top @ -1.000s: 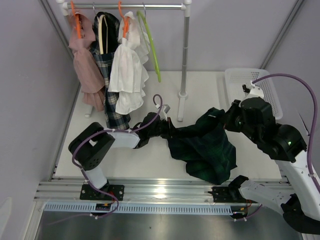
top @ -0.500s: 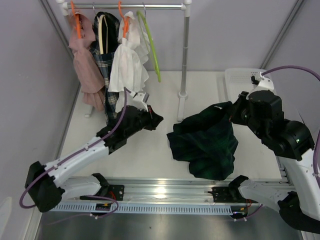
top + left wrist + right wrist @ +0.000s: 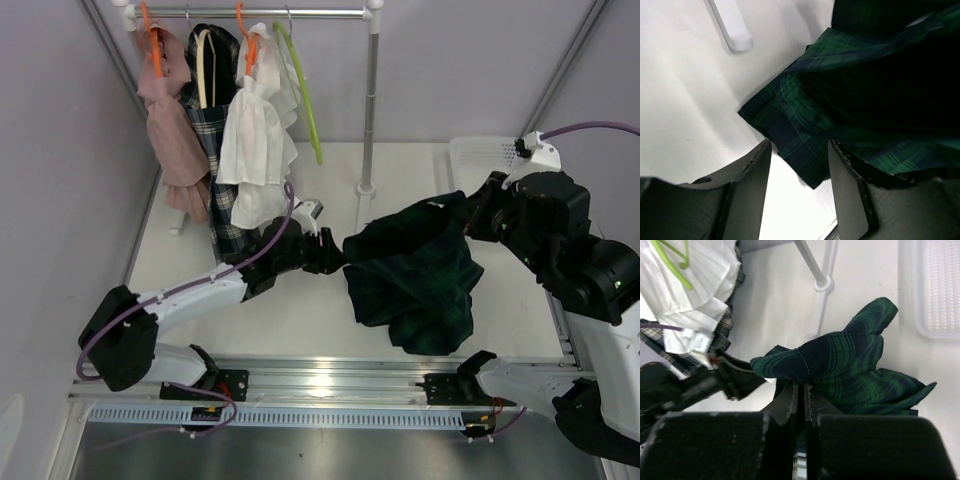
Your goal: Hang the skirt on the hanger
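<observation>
The skirt (image 3: 415, 275) is dark green plaid and hangs bunched above the table's middle right. My right gripper (image 3: 470, 218) is shut on its upper edge, and the wrist view shows the cloth (image 3: 850, 365) pinched where the right gripper (image 3: 801, 387) closes. My left gripper (image 3: 335, 255) is open at the skirt's left edge. In its own view a hem corner (image 3: 805, 160) lies between the spread jaws of the left gripper (image 3: 799, 146). An empty lime green hanger (image 3: 300, 90) hangs on the rail at the back; the same hanger (image 3: 670, 262) shows in the right wrist view.
The clothes rail (image 3: 260, 13) carries a pink garment (image 3: 170, 130), a plaid dress (image 3: 215, 150) and a white blouse (image 3: 255, 150). The rack's upright pole (image 3: 370, 110) and its foot (image 3: 363, 215) stand just behind the skirt. A white basket (image 3: 475, 165) sits at the back right.
My left arm let go of the skirt, swung back toward the rack, then returned to the skirt's left edge with jaws now open. The right gripper raised the skirt straight up.
</observation>
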Controlling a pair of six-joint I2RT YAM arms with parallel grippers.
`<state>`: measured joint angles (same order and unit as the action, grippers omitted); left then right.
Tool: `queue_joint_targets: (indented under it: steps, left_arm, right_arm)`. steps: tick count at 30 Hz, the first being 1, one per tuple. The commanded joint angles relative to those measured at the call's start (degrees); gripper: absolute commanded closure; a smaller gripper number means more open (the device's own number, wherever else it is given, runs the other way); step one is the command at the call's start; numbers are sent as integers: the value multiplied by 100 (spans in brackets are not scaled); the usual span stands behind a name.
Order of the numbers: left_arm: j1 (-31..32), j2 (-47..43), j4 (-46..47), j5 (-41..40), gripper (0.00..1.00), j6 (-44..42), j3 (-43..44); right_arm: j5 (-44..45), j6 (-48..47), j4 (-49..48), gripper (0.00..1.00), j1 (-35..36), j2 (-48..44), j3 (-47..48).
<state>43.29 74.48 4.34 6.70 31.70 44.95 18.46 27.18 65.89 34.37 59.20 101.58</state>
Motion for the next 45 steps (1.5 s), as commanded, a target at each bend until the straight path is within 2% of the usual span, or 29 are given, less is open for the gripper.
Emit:
queue_joint_targets:
  steps: [1, 4, 9, 20, 27, 29, 31, 32, 34, 35, 40, 45]
  left_arm:
    - [22, 268, 990, 402, 45, 380, 110]
    - [22, 567, 1069, 367, 41, 407, 294]
    - [13, 998, 1253, 516, 40, 582, 550]
    - [13, 1464, 1886, 596, 43, 1197, 278]
    - [13, 1649, 1913, 684, 45, 1303, 339]
    - [13, 1658, 1895, 692, 49, 1347, 339]
    - [13, 1614, 1869, 736, 61, 1347, 304]
    - [22, 1562, 1825, 745, 77, 1321, 287]
    - [22, 1334, 1563, 701, 90, 1190, 269]
    - [22, 1228, 1448, 675, 100, 1119, 277]
    - [13, -28, 405, 166, 100, 610, 295]
    - [-22, -1223, -810, -309, 100, 74, 778]
  right_arm:
    - [-202, 15, -270, 100, -27, -5, 433]
    - [-281, 42, -217, 100, -27, 21, 503]
    - [-308, 68, -146, 100, -27, 4, 582]
    - [-290, 42, -32, 100, -36, 48, 802]
    - [-273, 33, 12, 100, -27, 13, 828]
    - [-246, 24, 3, 100, -18, 13, 828]
    - [-238, 24, -14, 100, -27, 4, 802]
    - [-229, 16, -49, 100, -27, 21, 785]
    - [-229, -2, -76, 100, -18, 30, 749]
    - [-229, -11, -111, 100, -27, 39, 749]
    - [-1, -116, -129, 100, -27, 101, 749]
    - [500, -318, 3, 100, -27, 179, 881]
